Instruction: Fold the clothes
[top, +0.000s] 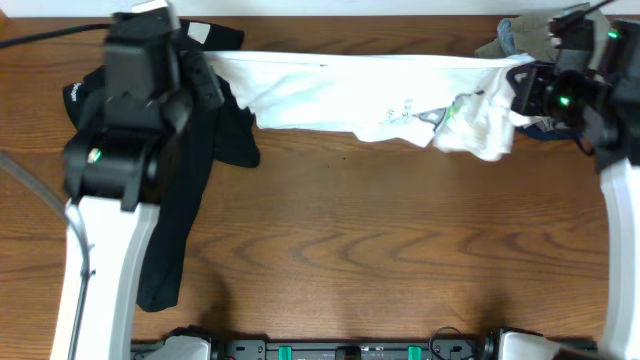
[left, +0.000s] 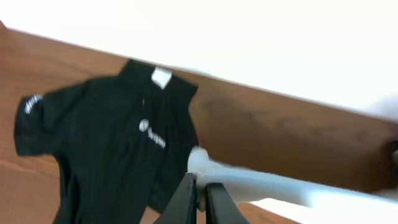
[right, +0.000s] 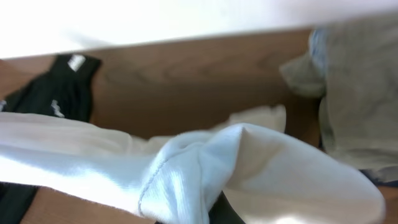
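**Observer:** What was hard to read on the left?

**Me:** Overhead, my left arm (top: 125, 110) covered most of the black shirt (top: 195, 170). Only the collar end, parts of both sleeves and a long strip running toward the near edge of the table (top: 350, 250) showed. The left wrist view was blurred and cut off the shirt's lower part. The white chest logo and neck label could be seen but not read.

**Observer:** And the hand there?

**Me:** My left gripper (left: 200, 194) had its fingers pressed together on an edge of the white T-shirt (left: 280, 190), over the black shirt's upper right.

**Observer:** Where did the T-shirt run?

**Me:** It ran as a stretched band along the far side of the table, from one gripper to the other. Its left end overlapped the black shirt's upper right. It hung clear of the wood. The print sat crumpled toward the right end, too small to make out.

**Observer:** The right side?

**Me:** My right gripper (top: 522, 88) sat at the bunched right end. In the right wrist view white folds filled the lower frame and hid my fingers. The gripper was closed, with the bunch clamped in it. The khaki stack (top: 520, 38) lay just behind, partly cut off by the frame edge.
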